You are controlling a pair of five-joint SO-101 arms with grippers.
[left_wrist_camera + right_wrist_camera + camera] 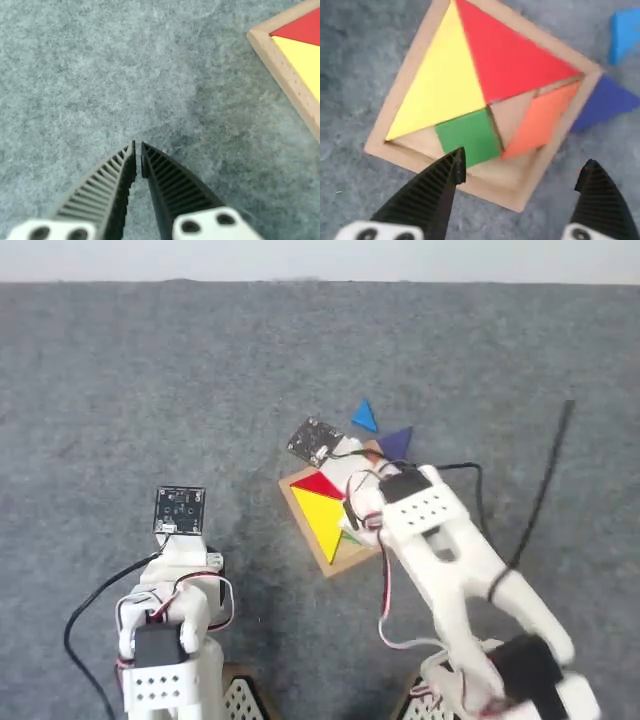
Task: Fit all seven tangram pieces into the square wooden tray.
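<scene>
The square wooden tray (406, 82) holds a yellow triangle (442, 85), a red triangle (510, 60), a green square (467, 137) and an orange parallelogram (542, 120), with bare wood between them. My right gripper (522, 172) hangs open just above the tray's near corner, nothing between its fingers. Outside the tray lie a dark blue triangle (607, 100), touching its rim, and a light blue triangle (365, 417) a little farther off. My left gripper (137, 147) is shut and empty over bare carpet, left of the tray (280, 65).
Grey carpet covers the whole table (150, 370). In the high view the right arm (440, 530) leans over the tray (303, 528) and hides its right half. The left arm (175, 590) stands well left of it. A black cable (545, 490) runs at the right.
</scene>
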